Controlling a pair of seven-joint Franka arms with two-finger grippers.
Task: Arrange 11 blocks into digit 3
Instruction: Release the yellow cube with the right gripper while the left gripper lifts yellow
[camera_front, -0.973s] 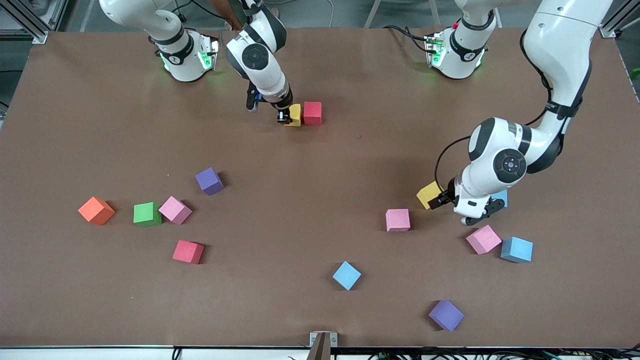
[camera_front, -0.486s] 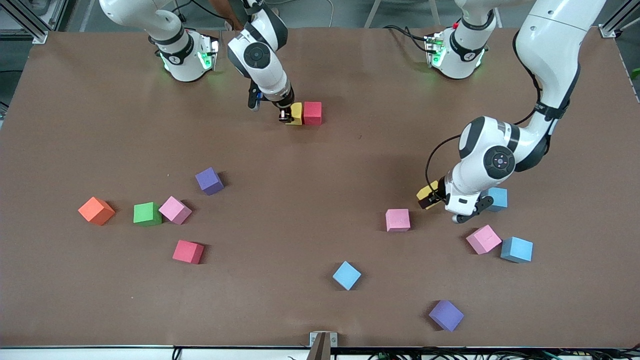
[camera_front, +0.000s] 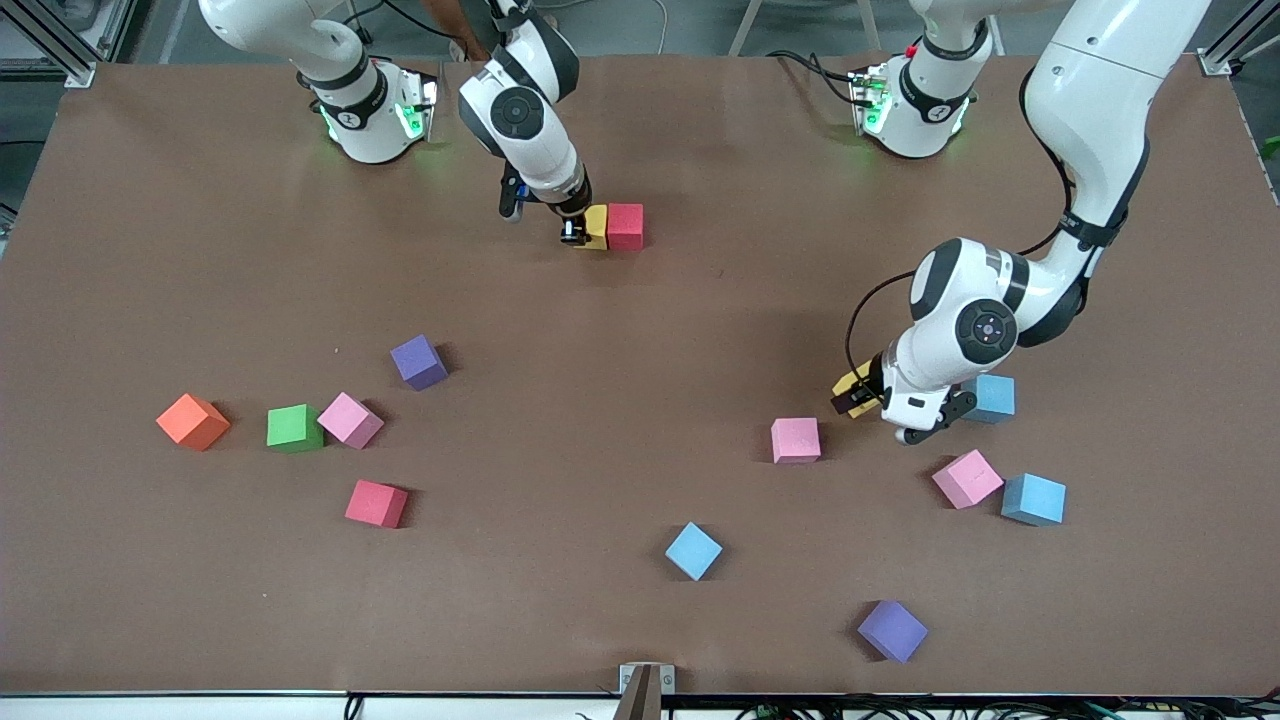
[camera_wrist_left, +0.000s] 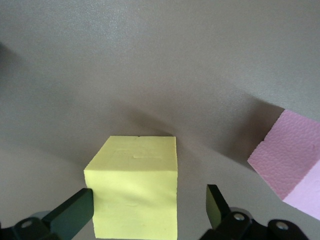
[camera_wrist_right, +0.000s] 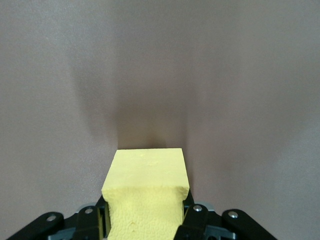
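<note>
A brown matte table (camera_front: 640, 300) fills nearly the whole front view, evenly lit from above, with soft shadows. Along its upper edge lies a grey floor (camera_front: 700, 25) crossed by cables (camera_front: 800, 60). Aluminium frame posts (camera_front: 60, 40) stand at the upper corners. A small metal bracket (camera_front: 646, 680) sits at the lower edge.

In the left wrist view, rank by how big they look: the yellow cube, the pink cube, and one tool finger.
1. yellow cube, nearest the camera, between the open left tool's fingers.
2. pink cube, cut off by the frame, so unsure.
3. tool finger, only its tip showing.
</note>
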